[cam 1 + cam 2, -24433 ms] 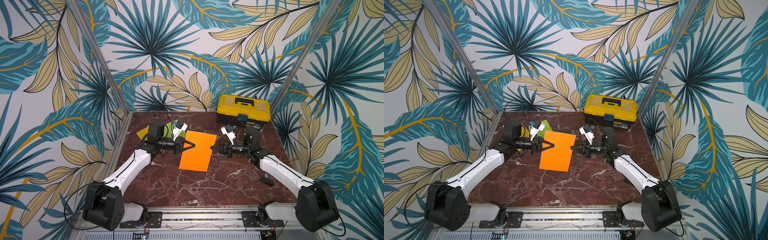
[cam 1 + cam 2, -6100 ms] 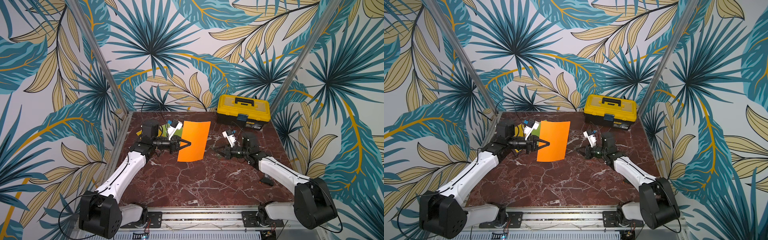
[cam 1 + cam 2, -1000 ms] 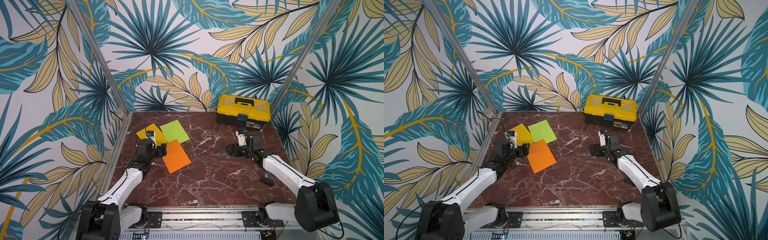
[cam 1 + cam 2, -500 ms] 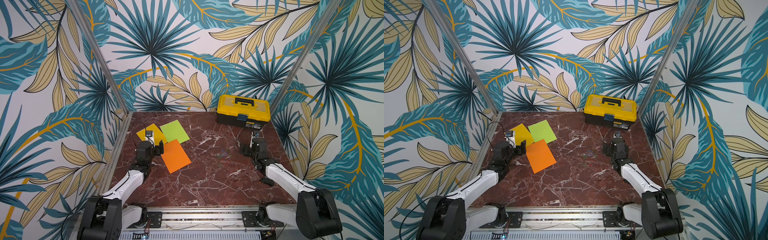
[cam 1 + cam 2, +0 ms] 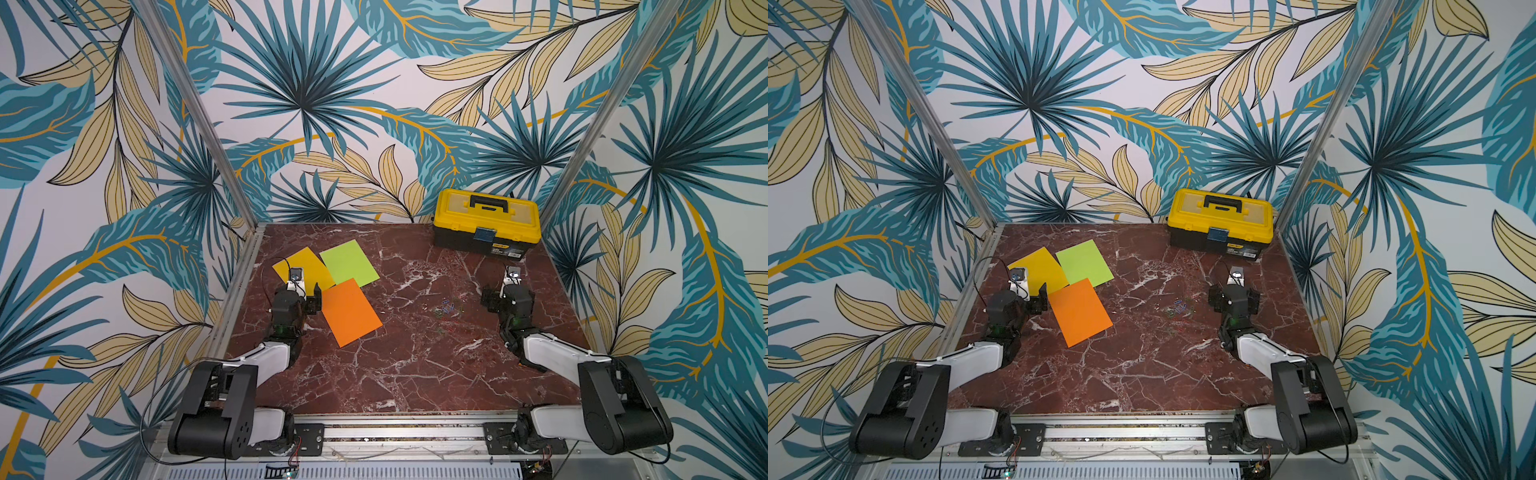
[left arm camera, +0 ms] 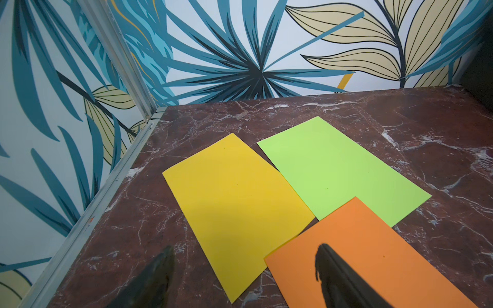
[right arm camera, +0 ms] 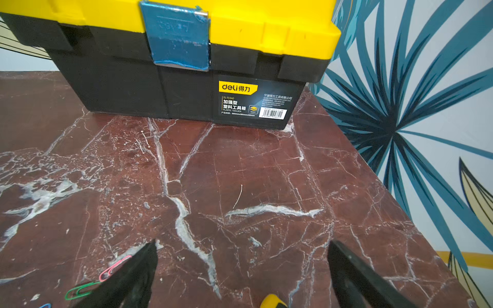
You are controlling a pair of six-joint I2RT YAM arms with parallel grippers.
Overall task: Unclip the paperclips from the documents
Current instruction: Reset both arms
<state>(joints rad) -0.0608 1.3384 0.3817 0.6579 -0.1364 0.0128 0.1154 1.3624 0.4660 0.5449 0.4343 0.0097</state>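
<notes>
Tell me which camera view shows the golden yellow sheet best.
The left wrist view: the golden yellow sheet lies there close and nearly whole, only a bit of one edge under the orange sheet. In both top views the sheet is small, and the left arm hides its near part. The right wrist view does not show it.

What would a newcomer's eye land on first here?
A yellow sheet, a green sheet and an orange sheet lie fanned at the back left of the dark red marble table, the orange overlapping both others. A yellow-and-black toolbox stands shut at the back right, and loose paperclips lie scattered mid-table, off the paper. The left gripper and right gripper are open and empty.
</notes>
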